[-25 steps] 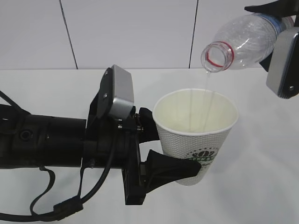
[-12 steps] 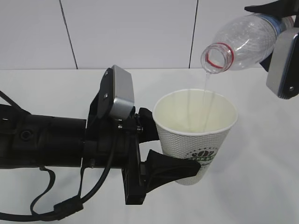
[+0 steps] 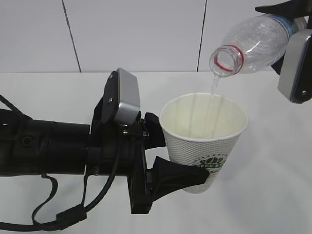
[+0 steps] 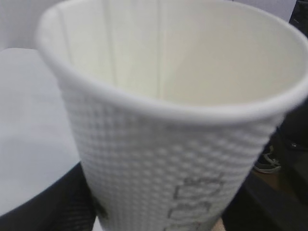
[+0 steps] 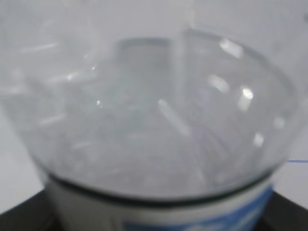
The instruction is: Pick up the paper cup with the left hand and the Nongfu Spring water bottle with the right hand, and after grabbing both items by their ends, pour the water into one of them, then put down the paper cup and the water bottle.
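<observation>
Tilting bottle [image 3: 256, 41] above held cup [image 3: 204, 141]

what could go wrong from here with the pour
The water falls as a thin stream from the tilted Nongfu Spring water bottle and enters the paper cup near its far rim, so a small drift of either arm could spill it onto the table.

The left hand grips the cup around its middle; as the cup fills, it may tip or slip.

The right hand holds the bottle by its far end, so the mouth could wobble.
</observation>
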Controlling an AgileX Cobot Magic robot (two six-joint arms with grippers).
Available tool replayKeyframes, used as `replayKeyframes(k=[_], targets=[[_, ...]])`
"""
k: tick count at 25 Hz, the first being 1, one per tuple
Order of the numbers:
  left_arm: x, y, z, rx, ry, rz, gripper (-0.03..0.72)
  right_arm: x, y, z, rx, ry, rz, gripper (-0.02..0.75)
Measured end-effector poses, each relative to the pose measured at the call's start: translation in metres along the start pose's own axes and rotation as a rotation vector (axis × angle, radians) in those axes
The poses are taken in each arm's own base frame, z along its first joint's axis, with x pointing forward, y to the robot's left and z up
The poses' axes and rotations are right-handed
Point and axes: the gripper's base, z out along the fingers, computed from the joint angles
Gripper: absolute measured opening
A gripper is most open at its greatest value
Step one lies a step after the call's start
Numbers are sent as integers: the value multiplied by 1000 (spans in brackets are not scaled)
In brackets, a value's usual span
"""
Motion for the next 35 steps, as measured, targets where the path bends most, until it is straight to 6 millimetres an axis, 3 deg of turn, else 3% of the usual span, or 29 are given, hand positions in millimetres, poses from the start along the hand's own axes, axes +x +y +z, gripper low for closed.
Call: replayKeyframes(k=[35], targets=[[-1,0,0,5,-9,-1,519,0,0,0,1,1,-3,484]])
